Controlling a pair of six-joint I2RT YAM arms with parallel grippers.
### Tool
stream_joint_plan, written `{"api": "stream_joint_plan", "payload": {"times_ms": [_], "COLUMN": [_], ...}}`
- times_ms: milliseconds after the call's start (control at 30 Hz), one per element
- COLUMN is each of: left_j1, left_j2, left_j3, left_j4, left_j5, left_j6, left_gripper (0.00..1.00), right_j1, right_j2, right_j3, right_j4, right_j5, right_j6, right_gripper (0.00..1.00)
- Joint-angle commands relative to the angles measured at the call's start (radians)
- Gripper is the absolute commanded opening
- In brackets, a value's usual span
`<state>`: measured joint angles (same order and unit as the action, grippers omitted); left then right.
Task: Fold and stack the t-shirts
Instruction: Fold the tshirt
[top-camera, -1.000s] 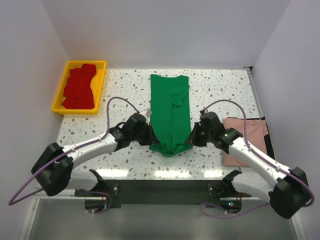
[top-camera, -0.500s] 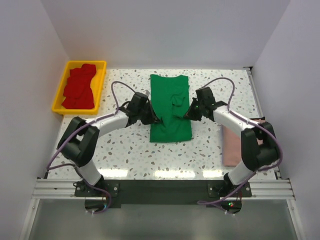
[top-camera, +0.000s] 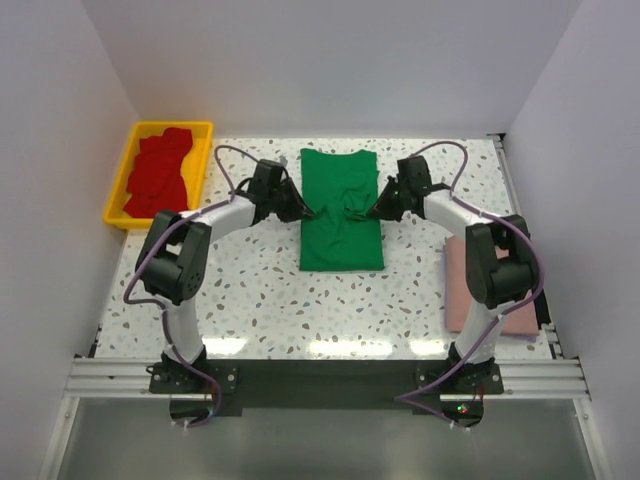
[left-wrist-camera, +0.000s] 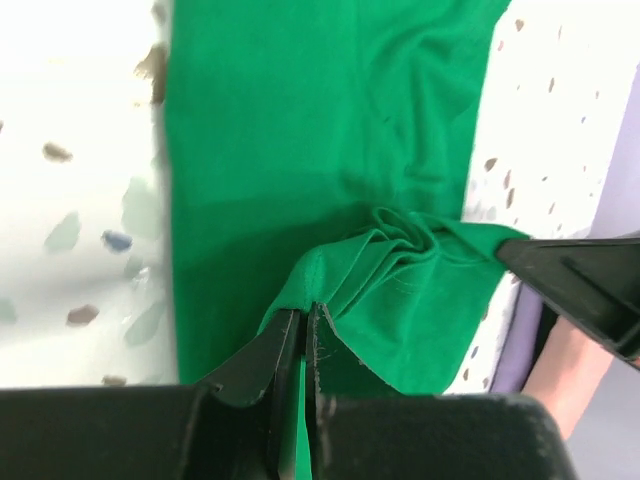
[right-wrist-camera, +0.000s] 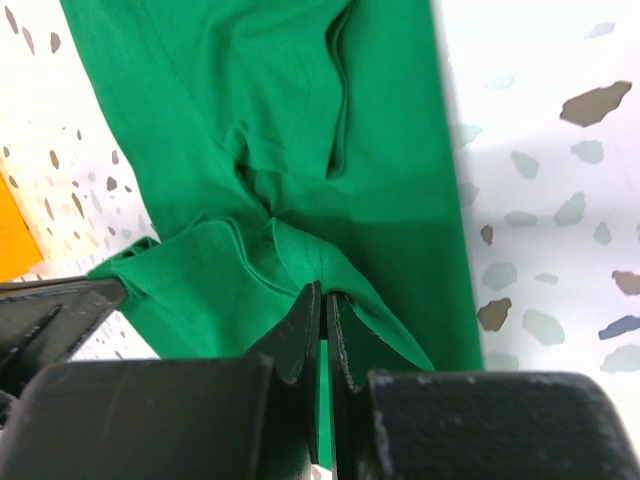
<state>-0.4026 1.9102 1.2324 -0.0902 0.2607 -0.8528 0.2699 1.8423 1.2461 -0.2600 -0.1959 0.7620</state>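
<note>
The bright green t-shirt (top-camera: 340, 240) lies lengthwise mid-table, its near half folded back over the far half. My left gripper (top-camera: 300, 212) is shut on the hem's left corner, and the pinched cloth shows at its tips (left-wrist-camera: 303, 312). My right gripper (top-camera: 374, 211) is shut on the right corner (right-wrist-camera: 325, 292). Between them the carried hem bunches above the flat layer (left-wrist-camera: 300, 130). A dusty pink t-shirt (top-camera: 457, 295) lies at the right edge, partly under the right arm. Red t-shirts (top-camera: 158, 175) fill the tray.
The yellow plastic tray (top-camera: 170, 125) stands at the far left corner. White walls close the table on three sides. Both arms reach far forward, elbows bent outward over the speckled tabletop (top-camera: 250, 290).
Both grippers have carried the green shirt's near hem away from the bases toward the far end, doubling the shirt over itself. It now looks shorter.
</note>
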Motion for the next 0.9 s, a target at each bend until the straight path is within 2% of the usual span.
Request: {"api": "stream_joint_plan", "payload": {"times_ms": [0,733,800,867], "left_j1": [0.011,0.08,0.085,0.09], "left_j2": [0.033,0.141,0.141,0.133], "left_j3": [0.09,0.11,0.111,0.111], "left_j4": [0.044,0.075,0.107,0.135], "left_j5": [0.049,0.095,0.115,0.126], "left_j6": [0.017,0.011,0.009,0.009], "left_gripper": [0.0,0.0,0.05,0.15], "right_j1": [-0.018,-0.127,-0.133,-0.139], "right_j2": [0.017,0.143,0.152,0.156], "right_j3": [0.052,0.07,0.085,0.091], "right_j4": [0.053,0.136,0.131,0.136], "right_j5": [-0.042,-0.178,-0.192,-0.204], "right_j6": [-0.001,0.042,0.042,0.04], "right_gripper": [0.0,0.0,0.0,0.08]}}
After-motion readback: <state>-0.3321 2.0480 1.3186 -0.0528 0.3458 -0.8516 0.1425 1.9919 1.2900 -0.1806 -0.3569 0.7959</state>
